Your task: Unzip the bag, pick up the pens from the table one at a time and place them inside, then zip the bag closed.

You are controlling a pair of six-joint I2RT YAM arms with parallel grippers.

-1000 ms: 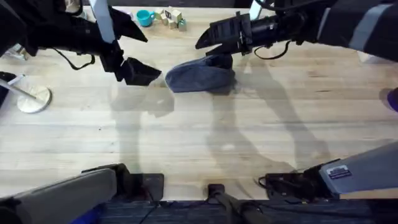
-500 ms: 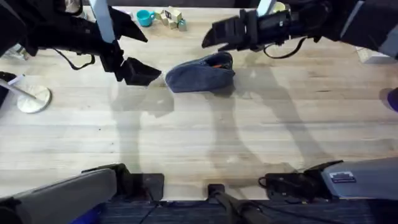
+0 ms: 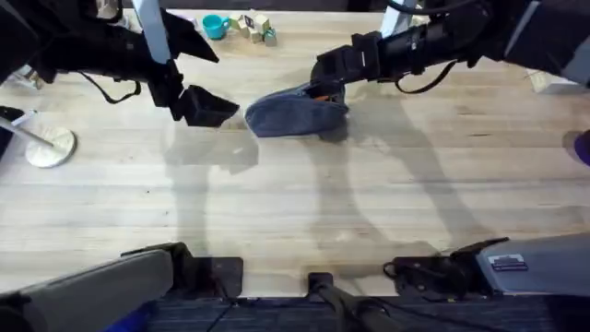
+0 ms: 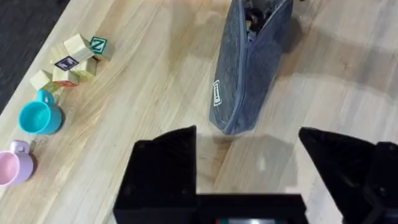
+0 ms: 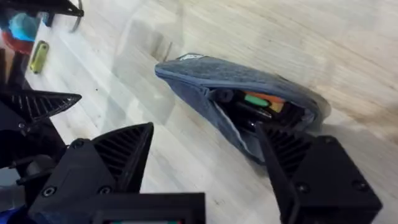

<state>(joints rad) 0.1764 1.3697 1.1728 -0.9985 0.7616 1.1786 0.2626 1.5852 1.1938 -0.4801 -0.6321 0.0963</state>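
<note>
Bag unzipped, right gripper open above

One bag lies on one table — two grippers over it, left and right — beside two cups, teal and pink, and several blocks.

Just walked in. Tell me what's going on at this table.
Two robot arms are working on a grey-blue bag lying on the wooden table. The bag is unzipped at one end, with pens already inside. The right gripper hovers at the open end with its jaws spread. The left gripper waits, jaws open, just off the bag's closed end. Zipping it shut is not yet done.
</note>
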